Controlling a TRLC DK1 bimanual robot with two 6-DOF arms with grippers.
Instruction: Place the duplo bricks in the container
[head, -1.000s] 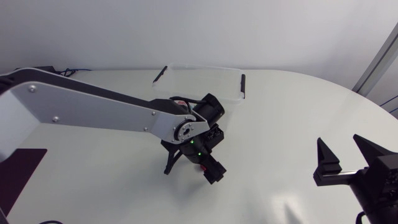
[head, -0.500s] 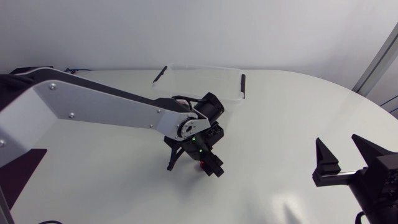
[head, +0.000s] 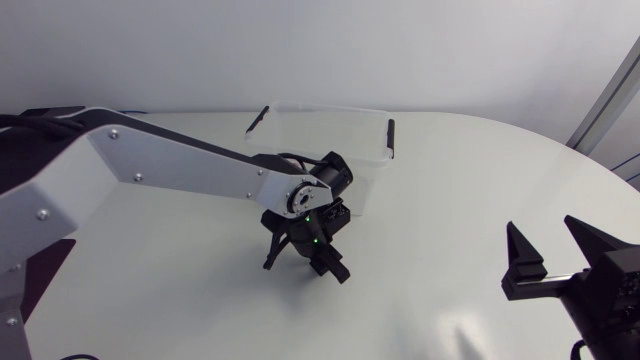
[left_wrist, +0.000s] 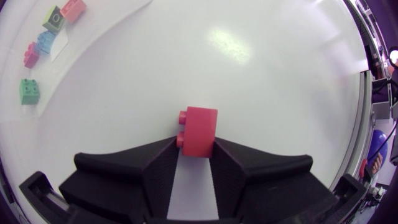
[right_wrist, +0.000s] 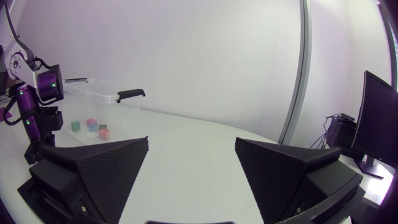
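The red brick (left_wrist: 198, 130) is pinched at the very tips of the left gripper (left_wrist: 196, 152), a finger pressed to each side, just below the middle of the head view. So shallow a hold could let it twist loose on the way to the clear container (head: 320, 109) at upper centre, where other bricks (left_wrist: 28, 91) lie. The right gripper (head: 553, 262), lower right, gapes empty. The white table (head: 450, 180) looks slick, so a dropped brick might skid.

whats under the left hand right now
A red brick, clamped between the fingers of the left hand, white table below. In the head view the hand hides it, so whether it touches the table can't be seen.
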